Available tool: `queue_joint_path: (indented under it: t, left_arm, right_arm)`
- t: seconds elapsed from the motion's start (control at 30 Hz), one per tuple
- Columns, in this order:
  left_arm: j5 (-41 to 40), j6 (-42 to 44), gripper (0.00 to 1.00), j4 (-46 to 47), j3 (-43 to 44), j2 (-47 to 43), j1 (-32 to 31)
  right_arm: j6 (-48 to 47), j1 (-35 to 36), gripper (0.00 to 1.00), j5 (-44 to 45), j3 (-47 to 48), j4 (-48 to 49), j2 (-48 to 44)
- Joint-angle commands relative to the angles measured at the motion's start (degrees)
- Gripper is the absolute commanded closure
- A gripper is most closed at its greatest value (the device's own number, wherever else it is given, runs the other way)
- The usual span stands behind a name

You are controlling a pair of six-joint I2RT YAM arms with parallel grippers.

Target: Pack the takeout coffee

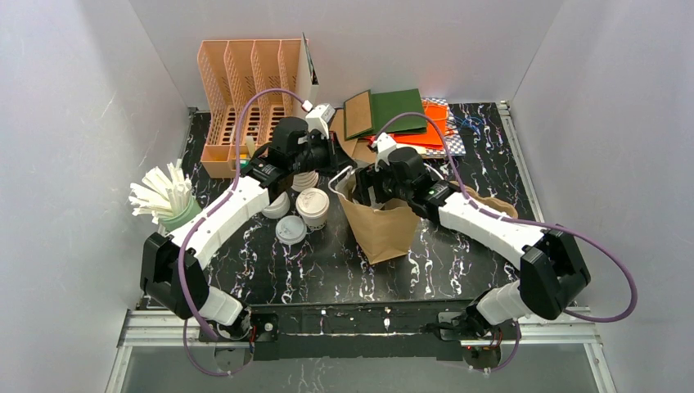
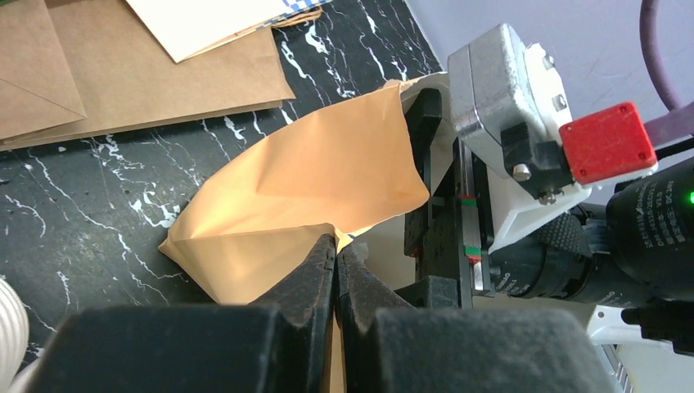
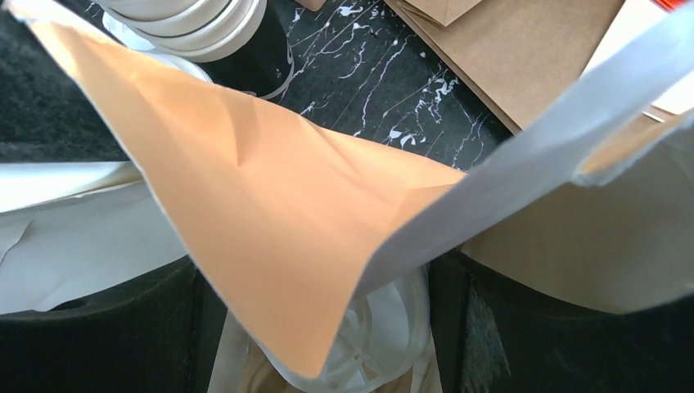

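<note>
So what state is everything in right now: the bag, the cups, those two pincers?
Brown paper bag: upright, mouth held open.
Left pincer: shut on the bag's rim.
Right pincer: spread wide, seemingly gripping a cup at the bag's mouth.
White-lidded paper cup: capped, between the right pincer's fingers.
Second white-lidded cup: upright on the table, capped, not packed.

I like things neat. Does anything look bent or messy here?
Yes. The brown paper bag in the middle has a creased, crumpled rim. The left gripper pinches one edge with shut jaws, and a flap folds inward over the opening.
</note>
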Motion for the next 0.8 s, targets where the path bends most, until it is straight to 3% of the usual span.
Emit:
queue_joint_path:
  t: [0.0,0.47,0.77]
  left_arm:
    - [-0.08,1.29,1.00,-7.79,1.13,2.23,1.28]
    - [0.28,0.61,1.00,-5.33,2.00,1.64,3.23]
    - [2.25,0.04,1.00,-4.45,1.13,1.13,3.42]
  right_arm:
    - [-1.47,0.21,0.95,2.93,3.44,-6.61,4.98]
    - [1.11,0.14,0.96,4.11,10.41,-18.80,13.87]
    - [1.91,0.16,0.96,6.73,11.33,-17.74,14.89]
